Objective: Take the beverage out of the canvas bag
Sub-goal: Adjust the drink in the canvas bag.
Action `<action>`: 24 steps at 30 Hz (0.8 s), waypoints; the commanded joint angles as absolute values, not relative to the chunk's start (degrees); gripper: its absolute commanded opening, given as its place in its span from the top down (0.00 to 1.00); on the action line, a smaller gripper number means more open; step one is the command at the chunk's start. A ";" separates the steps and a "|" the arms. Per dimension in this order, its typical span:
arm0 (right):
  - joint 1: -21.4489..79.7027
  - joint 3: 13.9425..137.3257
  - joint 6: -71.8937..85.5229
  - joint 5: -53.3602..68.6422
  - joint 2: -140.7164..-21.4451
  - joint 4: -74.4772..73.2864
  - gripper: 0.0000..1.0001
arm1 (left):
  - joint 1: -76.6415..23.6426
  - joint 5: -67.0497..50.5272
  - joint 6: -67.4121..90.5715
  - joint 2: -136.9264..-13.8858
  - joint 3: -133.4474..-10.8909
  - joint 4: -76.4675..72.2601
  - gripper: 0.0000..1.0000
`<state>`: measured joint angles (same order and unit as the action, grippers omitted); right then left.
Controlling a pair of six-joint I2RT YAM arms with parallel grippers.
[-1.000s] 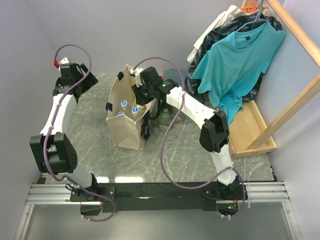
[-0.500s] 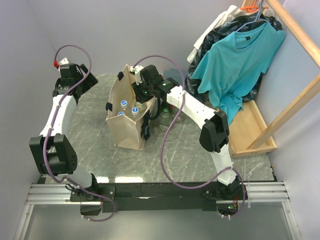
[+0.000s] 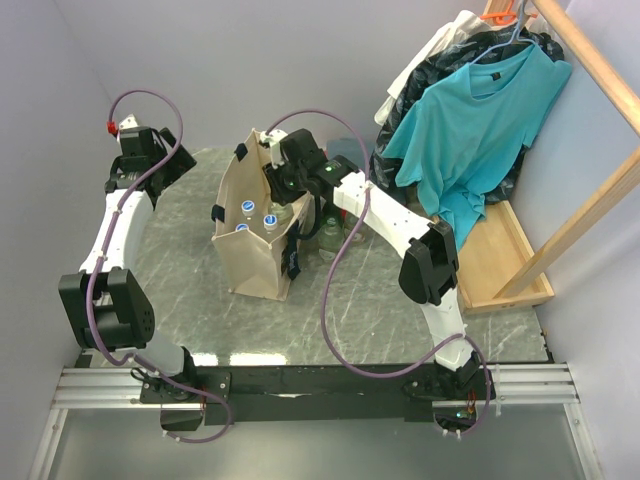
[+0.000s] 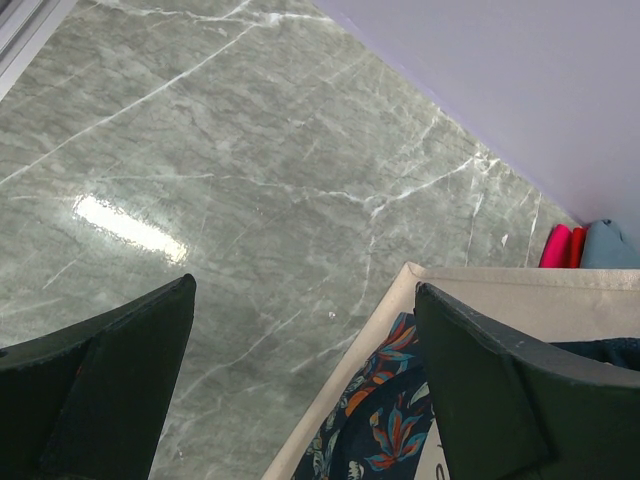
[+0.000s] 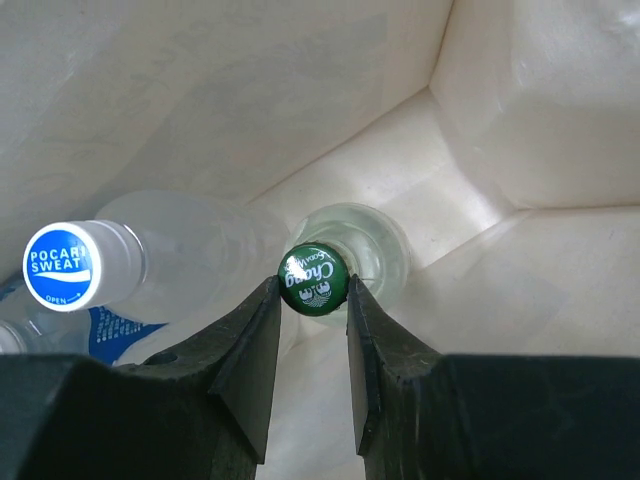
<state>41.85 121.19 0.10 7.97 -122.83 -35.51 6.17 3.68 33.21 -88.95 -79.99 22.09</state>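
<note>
Grips green-capped clear glass bottle (image 5: 378,248) in right claw (image 5: 310,288) inside tall beige canvas bag (image 3: 255,265) (blue-capped plastic bottle (image 5: 62,265) alongside); holds left claw (image 4: 303,290) wide above grey marble bench (image 4: 250,150)

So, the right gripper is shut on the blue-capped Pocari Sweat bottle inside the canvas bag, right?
Not quite: the right gripper is shut on the green-capped Chang bottle inside the canvas bag. The blue-capped Pocari Sweat bottle stands beside it. The right wrist view shows this.
</note>
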 commanded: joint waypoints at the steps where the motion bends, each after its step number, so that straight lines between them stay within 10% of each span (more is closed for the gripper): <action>1: 41.66 126.30 -0.70 7.47 -117.78 -24.18 1.00 | 6.33 3.34 32.35 -86.66 -80.33 20.92 0.04; 24: 41.66 126.03 -0.88 7.56 -117.94 -22.67 1.00 | 6.42 2.72 32.61 -86.49 -79.80 20.57 0.04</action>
